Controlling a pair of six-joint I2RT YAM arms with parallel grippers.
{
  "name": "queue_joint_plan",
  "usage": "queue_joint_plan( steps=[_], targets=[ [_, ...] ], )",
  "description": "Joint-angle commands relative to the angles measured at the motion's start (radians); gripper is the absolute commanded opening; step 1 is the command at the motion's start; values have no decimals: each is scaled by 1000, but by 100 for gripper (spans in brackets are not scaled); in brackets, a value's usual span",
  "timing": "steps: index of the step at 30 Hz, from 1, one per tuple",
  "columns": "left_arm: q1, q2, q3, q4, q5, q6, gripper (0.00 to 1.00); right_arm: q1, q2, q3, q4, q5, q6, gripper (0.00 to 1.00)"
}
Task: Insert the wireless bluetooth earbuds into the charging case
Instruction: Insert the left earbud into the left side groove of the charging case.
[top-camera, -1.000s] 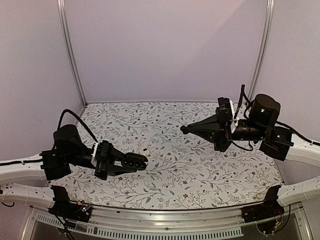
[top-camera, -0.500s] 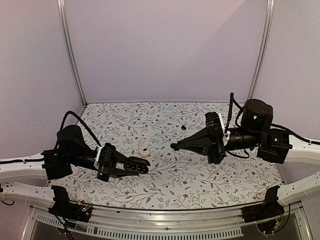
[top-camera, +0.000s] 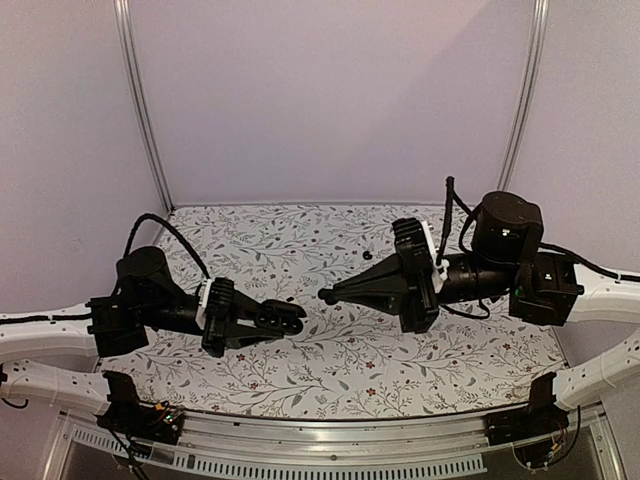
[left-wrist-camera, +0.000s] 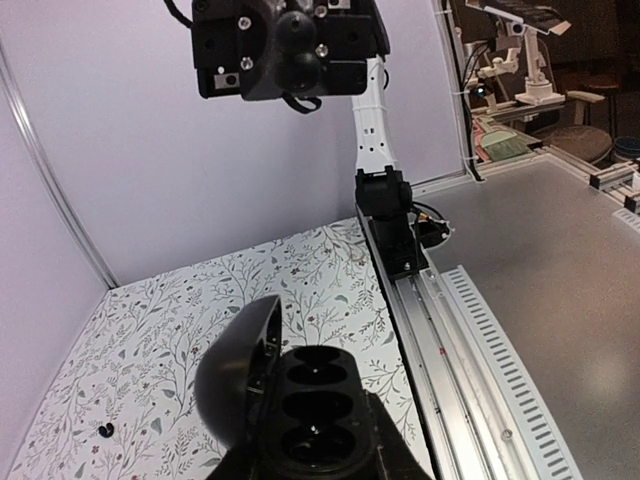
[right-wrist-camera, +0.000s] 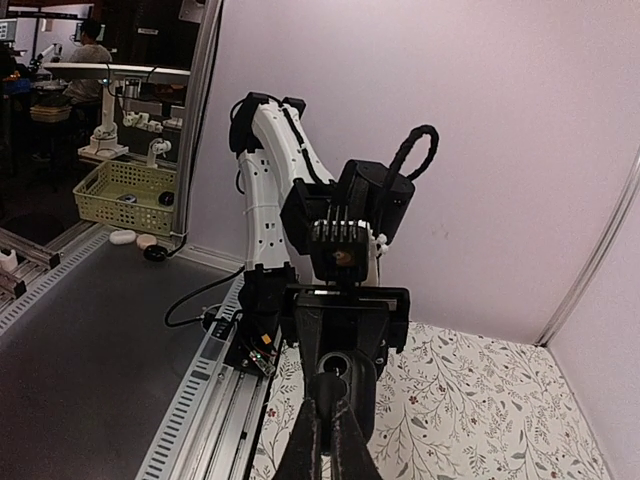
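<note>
- The left tool (top-camera: 258, 320) is clamped on the charging case (left-wrist-camera: 318, 388) and holds it, seemingly clear of the desk (top-camera: 340, 350), at lower left of the overhead view; its lid (left-wrist-camera: 240, 365) is swung up and the wells (left-wrist-camera: 316, 405) are exposed
- The right tool (top-camera: 325, 296) has its jaws pressed fully together, with the tip near the frame's centre, aimed at the case and just beside it; I cannot tell whether a bud is pinched at that tip
- One earbud (top-camera: 367, 255) lies loose on the desk, above and right of centre in the overhead view, well apart from the case; I cannot place the second bud with any certainty
- To do this step well, I judge: hold the case level and steady, line the tip up over one well before coming down, approach slowly, and release only once the bud is seated
- Main risk, as I judge it: so small a bud may roll or flick away if nudged sideways, or catch on the rim of a well
</note>
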Motion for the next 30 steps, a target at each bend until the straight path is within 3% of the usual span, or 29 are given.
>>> queue_joint_plan(
  steps=[1, 11, 30],
  targets=[
    [-10, 8, 26, 38, -20, -18, 0, 63, 54, 66, -45, 122, -42, 0],
    [-13, 22, 34, 22, -17, -10, 0, 165, 202, 187, -127, 296, -115, 0],
    [-22, 21, 33, 3, -24, -6, 0, 181, 337, 301, -283, 488, -136, 0]
  ],
)
